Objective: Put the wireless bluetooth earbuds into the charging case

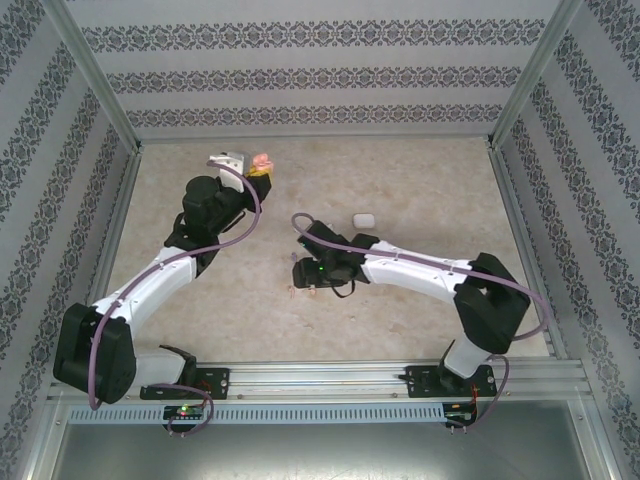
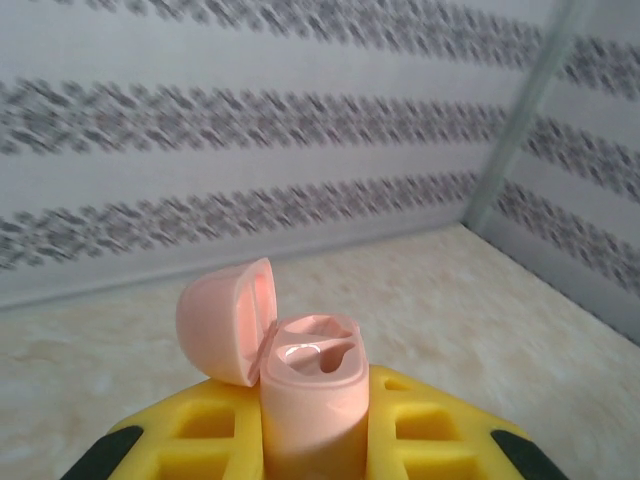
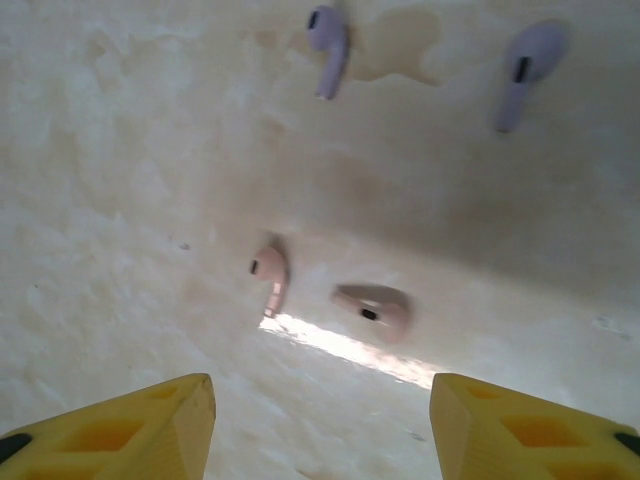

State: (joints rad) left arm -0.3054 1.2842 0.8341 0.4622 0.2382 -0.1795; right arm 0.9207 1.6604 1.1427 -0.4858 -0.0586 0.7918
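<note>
A pink charging case [image 2: 312, 400] stands upright between the yellow fingers [image 2: 170, 440] of my left gripper [image 2: 312, 445], which is shut on its body. Its lid [image 2: 225, 320] is flipped open to the left, and both sockets look empty. That gripper [image 1: 256, 168] is raised near the back of the table with the case [image 1: 263, 160]. My right gripper [image 3: 320, 425] hangs open just above the table [image 3: 120, 200], its fingers [image 3: 150, 430] apart and empty. Ahead of it lie two pink earbuds [image 3: 271, 275] [image 3: 375, 308]. Two purple earbuds [image 3: 328, 35] [image 3: 525, 60] lie farther off.
A shut white case [image 1: 363, 219] lies on the table right of centre, beyond the right arm [image 1: 420, 270]. Patterned walls [image 1: 300, 80] and metal posts [image 1: 95, 75] close in the table on three sides.
</note>
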